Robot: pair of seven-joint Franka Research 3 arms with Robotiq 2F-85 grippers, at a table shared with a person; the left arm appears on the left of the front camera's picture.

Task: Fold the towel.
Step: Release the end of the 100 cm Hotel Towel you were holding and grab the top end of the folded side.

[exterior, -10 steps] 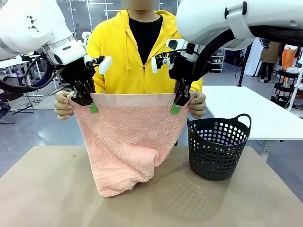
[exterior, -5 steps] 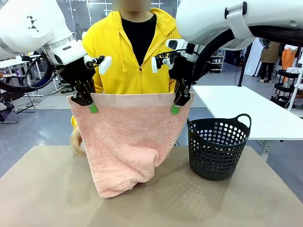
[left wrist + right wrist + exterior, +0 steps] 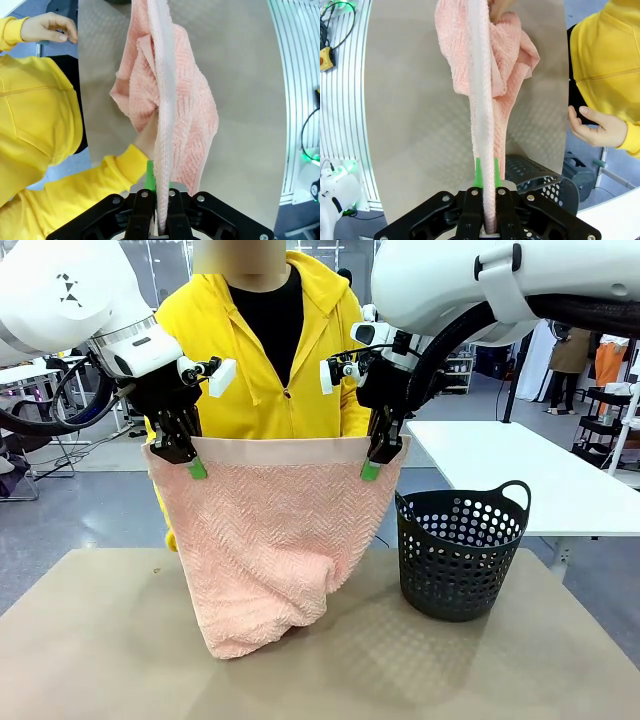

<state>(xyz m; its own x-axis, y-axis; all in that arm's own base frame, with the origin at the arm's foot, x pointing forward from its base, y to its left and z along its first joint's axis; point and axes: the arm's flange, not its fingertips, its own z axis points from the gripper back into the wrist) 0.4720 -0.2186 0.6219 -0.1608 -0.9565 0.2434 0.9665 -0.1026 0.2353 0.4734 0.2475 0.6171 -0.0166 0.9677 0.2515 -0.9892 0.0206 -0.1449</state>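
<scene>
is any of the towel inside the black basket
No, the towel hangs from the left gripper and right gripper, wholly outside the basket beside it.

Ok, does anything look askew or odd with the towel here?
Nothing damaged or spilled. The towel hangs level, its border pinched by the left claw and right claw, but its lower end lies bunched and lopsided on the table. The black basket stands upright.

Between my left hand [image 3: 196, 467] and my right hand [image 3: 371, 469], the towel [image 3: 262, 550] is looking like soft, nubby terry cloth, with a smoother matt band along its top. Beside my right hand, the basket [image 3: 460, 555] is showing matt perforated plastic. Below both hands, the tabletop [image 3: 90, 640] is appearing matt and smooth.
</scene>
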